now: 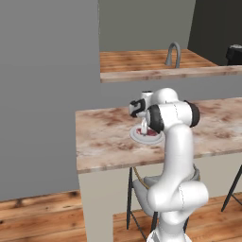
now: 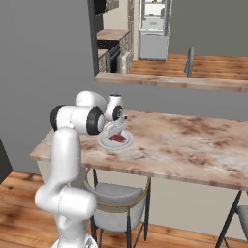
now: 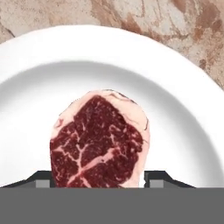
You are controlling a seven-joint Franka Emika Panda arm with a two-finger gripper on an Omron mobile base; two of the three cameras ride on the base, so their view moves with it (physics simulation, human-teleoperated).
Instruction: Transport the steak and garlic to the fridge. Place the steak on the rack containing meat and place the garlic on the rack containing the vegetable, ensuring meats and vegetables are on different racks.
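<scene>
On the white plate you have one steak, a single red slab with white marbling and a pale fat edge, lying flat near the plate's middle. Your gripper is right down over it: in the hand view one dark fingertip sits at the steak's left side and the other at its right, so the fingers are spread with the meat between them, though you cannot tell whether they press on it yet. From the left base view the gripper points straight down onto the plate, and from the right base view you see the same, the gripper above the steak on the plate. That one plate rests on the mottled brown-and-cream counter, toward the end nearer the grey wall. Beneath the counter you can count one grey-seated stool beside the arm's base. Behind the counter runs a higher, mottled brown-and-cream ledge with one curved tap. Far back in the right base view stands the fridge, its white upper section showing.
</scene>
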